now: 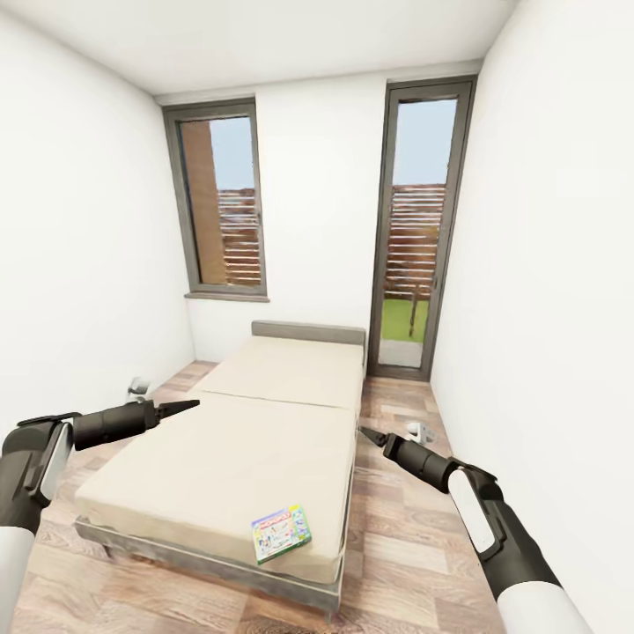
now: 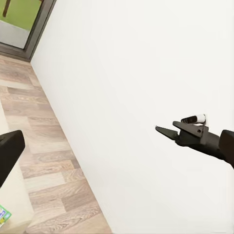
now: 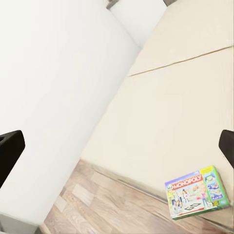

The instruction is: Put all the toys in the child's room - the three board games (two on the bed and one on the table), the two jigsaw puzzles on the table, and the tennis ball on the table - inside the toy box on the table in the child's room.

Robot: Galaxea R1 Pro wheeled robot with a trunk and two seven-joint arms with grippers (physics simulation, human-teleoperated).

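One board game [image 1: 280, 534], a flat white-green box with a cartoon cover, lies flat near the front right corner of the bed [image 1: 220, 458]. The right wrist view shows it as a Monopoly box [image 3: 197, 192] close to the mattress edge [image 3: 161, 122]. A corner of it peeks into the left wrist view [image 2: 3, 215]. My left gripper [image 1: 192, 404] hovers over the bed's left edge, and my right gripper [image 1: 363, 431] hangs beside its right edge; both are well above and behind the box. Each is empty, with dark fingers [image 3: 9, 148] spread wide. The toy box, table, jigsaw puzzles and tennis ball are out of view.
White walls close in on both sides of the bed. A window [image 1: 220, 198] and a tall glass door [image 1: 416, 229] are in the far wall. Strips of wood-plank floor [image 1: 396, 528] run along each side. Small white objects show beside my grippers.
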